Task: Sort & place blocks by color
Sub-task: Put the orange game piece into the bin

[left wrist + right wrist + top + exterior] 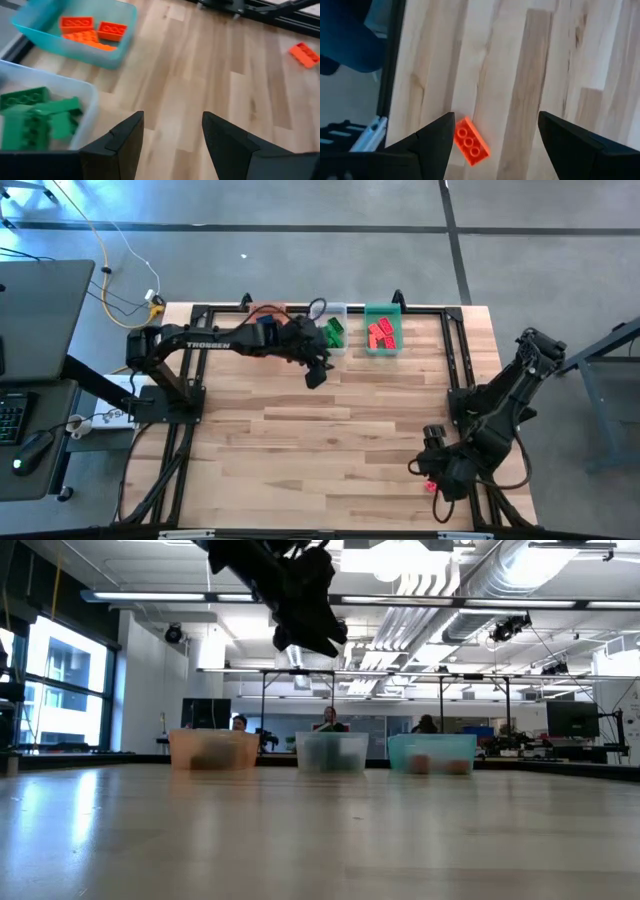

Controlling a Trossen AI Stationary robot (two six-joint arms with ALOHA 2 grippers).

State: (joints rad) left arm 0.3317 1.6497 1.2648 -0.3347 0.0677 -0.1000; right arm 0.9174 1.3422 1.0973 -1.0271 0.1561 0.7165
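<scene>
Green blocks [333, 332] lie in the clear bin [337, 308], and red blocks [381, 334] lie in the green bin [384, 352], both at the table's far edge. My left gripper [316, 372] hangs open and empty above the table, just near of the clear bin. Its wrist view shows the green blocks [35, 117] and the red blocks [90, 30]. My right gripper [432, 470] is open, high over the table's near right. One red block [470, 141] lies flat on the wood below one of its fingers [437, 137]; it also shows in the high view [430, 486].
An orange bin [213, 750] stands left of the clear bin [332, 752] and the green bin [432, 753]; the left arm covers it in the high view. A red block [305, 54] lies on bare wood. A black frame [455, 350] borders the table. People are in the room behind.
</scene>
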